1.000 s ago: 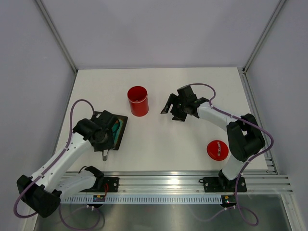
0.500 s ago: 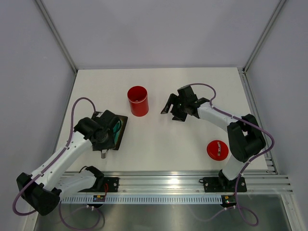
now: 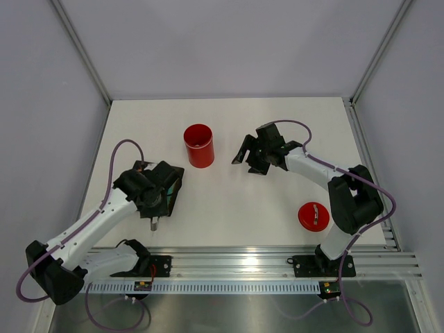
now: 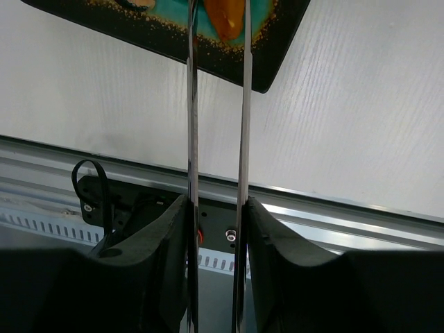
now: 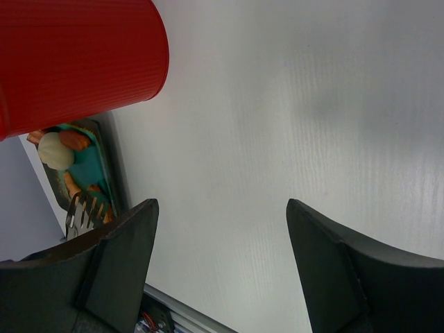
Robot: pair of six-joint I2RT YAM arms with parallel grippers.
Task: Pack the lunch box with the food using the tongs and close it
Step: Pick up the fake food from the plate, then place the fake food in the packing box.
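Observation:
In the left wrist view my left gripper (image 4: 217, 208) is shut on the tongs (image 4: 243, 125), whose two thin silvery strips run up to the black tray (image 4: 270, 69). An orange piece of food (image 4: 225, 17) lies between the strip tips on the teal mat. From above, the left gripper (image 3: 156, 194) covers most of the tray (image 3: 177, 179). The lunch box (image 3: 199, 144) stands upright and uncovered; its lid (image 3: 313, 216) lies at the front right. My right gripper (image 3: 260, 154) hovers open and empty to the right of the lunch box (image 5: 76, 55). A cream ball (image 5: 55, 151) and more orange food (image 5: 75, 139) rest on the tray.
The aluminium rail (image 3: 243, 262) with both arm bases runs along the near edge. Grey walls close the table on the left, back and right. White tabletop (image 3: 236, 201) separates the tray, the lunch box and the lid.
My left gripper has shifted slightly right over the tray and squeezed the tongs narrower. The right arm, lunch box and lid have not moved.

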